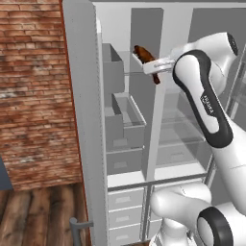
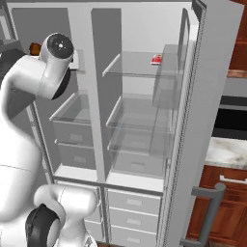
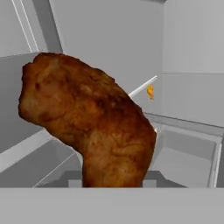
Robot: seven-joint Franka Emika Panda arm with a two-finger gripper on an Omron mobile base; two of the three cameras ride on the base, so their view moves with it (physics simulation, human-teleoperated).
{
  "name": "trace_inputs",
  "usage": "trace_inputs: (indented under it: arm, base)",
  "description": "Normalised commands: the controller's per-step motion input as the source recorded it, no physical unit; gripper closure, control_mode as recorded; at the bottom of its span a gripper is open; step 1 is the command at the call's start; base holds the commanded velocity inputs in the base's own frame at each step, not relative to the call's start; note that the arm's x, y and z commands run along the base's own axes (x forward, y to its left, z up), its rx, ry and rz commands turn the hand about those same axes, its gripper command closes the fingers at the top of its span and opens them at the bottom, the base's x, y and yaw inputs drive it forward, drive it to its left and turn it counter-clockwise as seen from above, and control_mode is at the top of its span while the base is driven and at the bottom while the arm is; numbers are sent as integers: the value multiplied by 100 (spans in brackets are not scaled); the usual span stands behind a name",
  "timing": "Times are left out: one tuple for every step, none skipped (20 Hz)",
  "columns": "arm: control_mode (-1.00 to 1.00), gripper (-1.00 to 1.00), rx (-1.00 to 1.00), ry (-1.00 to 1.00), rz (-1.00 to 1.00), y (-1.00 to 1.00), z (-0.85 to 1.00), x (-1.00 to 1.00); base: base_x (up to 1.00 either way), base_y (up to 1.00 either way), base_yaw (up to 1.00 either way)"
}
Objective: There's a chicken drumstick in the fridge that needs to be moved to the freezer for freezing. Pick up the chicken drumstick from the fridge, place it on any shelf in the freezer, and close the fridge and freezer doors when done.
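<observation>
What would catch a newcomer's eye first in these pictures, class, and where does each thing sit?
First, the chicken drumstick, dark reddish-brown, held by the gripper high up in front of the narrower freezer compartment. Next, both tall grey doors stand wide open, baring the fridge with its clear glass shelves. A small flat red-and-white item lies on the fridge's top shelf.

The gripper [image 1: 154,66] sits half behind the arm's own elbow in the left base view, so how its jaws stand can't be read there. In the hand view the chicken drumstick [image 3: 89,127] sits between both fingertips and its lower end runs under the bottom band. From the right base view just a sliver of the drumstick [image 2: 34,48] peeks past the arm's joint. The small red-and-white item [image 2: 156,59] on the fridge's upper glass plate is too tiny to identify. A small orange speck [image 3: 150,92] deep in the hand view is also unreadable.
</observation>
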Motion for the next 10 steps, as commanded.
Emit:
trace_inputs:
  arm:
    - [-100,100,12,-9,0,0,0,69]
    - [-100,100,14,-4,0,0,0,66]
    - [-100,100,15,0,0,0,0,65]
    - [-100,100,13,2,0,0,0,66]
    - [-100,100,4,6,0,0,0,73]
    - [-100,100,0,11,0,2,0,81]
    - [-100,100,0,13,0,3,0,84]
    - [-100,100,0,13,0,2,0,81]
    - [-100,100,-1,13,0,9,0,76]
    - [-100,100,-5,14,-3,16,0,71]
  base:
    - [0,0,0]
    - [0,0,0]
    - [0,0,0]
    - [0,0,0]
    - [0,0,0]
    - [0,0,0]
    - [0,0,0]
    - [0,0,0]
    - [0,0,0]
    - [0,0,0]
